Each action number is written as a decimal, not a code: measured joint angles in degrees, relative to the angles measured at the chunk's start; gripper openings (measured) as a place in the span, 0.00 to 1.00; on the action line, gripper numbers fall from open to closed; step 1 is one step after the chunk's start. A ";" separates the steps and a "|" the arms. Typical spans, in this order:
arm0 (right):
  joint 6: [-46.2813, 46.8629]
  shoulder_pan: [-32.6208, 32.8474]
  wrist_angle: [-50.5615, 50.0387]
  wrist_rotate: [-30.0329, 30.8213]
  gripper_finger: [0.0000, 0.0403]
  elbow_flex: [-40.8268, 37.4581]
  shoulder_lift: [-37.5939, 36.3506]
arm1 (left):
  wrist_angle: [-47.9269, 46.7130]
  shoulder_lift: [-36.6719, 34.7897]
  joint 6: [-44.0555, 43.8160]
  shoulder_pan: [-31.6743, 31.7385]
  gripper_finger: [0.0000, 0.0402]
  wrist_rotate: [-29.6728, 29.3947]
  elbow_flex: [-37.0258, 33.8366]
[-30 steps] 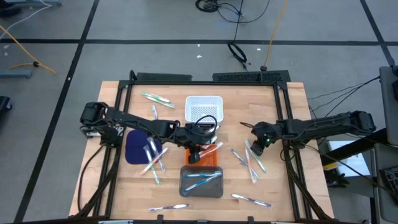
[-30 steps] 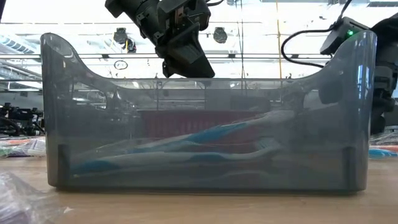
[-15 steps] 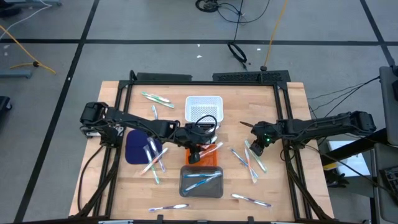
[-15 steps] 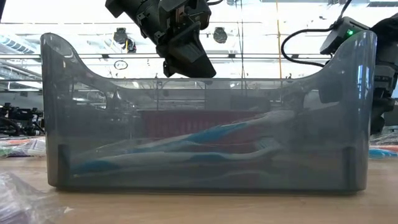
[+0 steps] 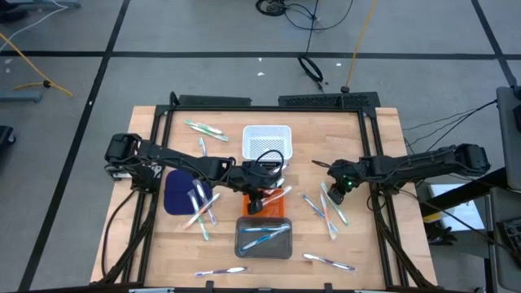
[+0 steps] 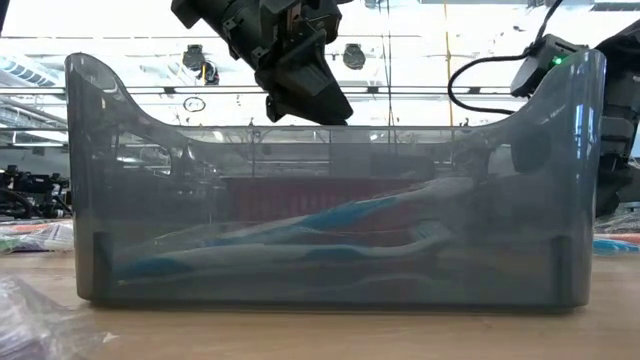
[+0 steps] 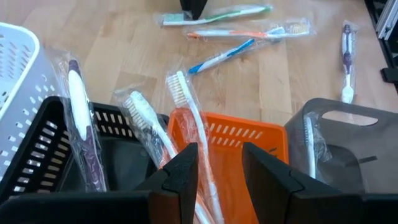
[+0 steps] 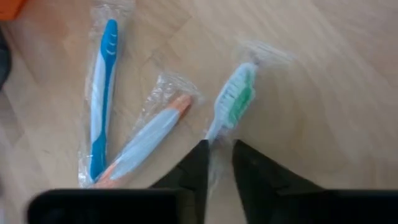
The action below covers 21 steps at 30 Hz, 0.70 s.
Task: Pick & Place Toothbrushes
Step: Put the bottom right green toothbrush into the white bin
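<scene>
Wooden table point(image 5: 383, 146), and I take the orange tray point(image 5: 277, 210) at its middle as my landmark. Just in front of it sits the grey bin point(image 5: 264, 238) with blue-handled toothbrushes already lying inside. Behind it, the white basket point(image 5: 267, 140).

My left gripper point(image 5: 259, 198) hangs right over the orange tray, fingers point(image 7: 183, 177) parted with a narrow gap between them. A wrapped white toothbrush point(image 7: 189, 134) leans out of the tray just ahead of them, head up, its shaft running down toward that gap. I cannot tell whether I am pinching it.

My right gripper point(image 5: 328, 194) is out to the right of the orange tray, low over the loose pile there. Its fingers point(image 8: 191, 165) stand slightly apart, straddling the wrapper of the green toothbrush point(image 8: 235, 99). The brush's long axis runs straight out from my fingertips, bristle end farthest. Beside it lie the orange-tipped toothbrush point(image 8: 149, 134) and the blue toothbrush point(image 8: 102, 90), angled off. This arm is plainly the nearer one.
</scene>
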 joint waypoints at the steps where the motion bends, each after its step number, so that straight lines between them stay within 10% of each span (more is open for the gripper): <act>1: 0.01 -0.01 0.00 0.14 0.10 0.00 0.01 | 0.16 0.00 0.00 0.00 0.31 -0.01 0.00; 21: -9.39 -0.02 2.72 7.53 0.00 8.07 -4.36 | 6.58 0.00 -0.39 1.12 0.31 0.00 0.00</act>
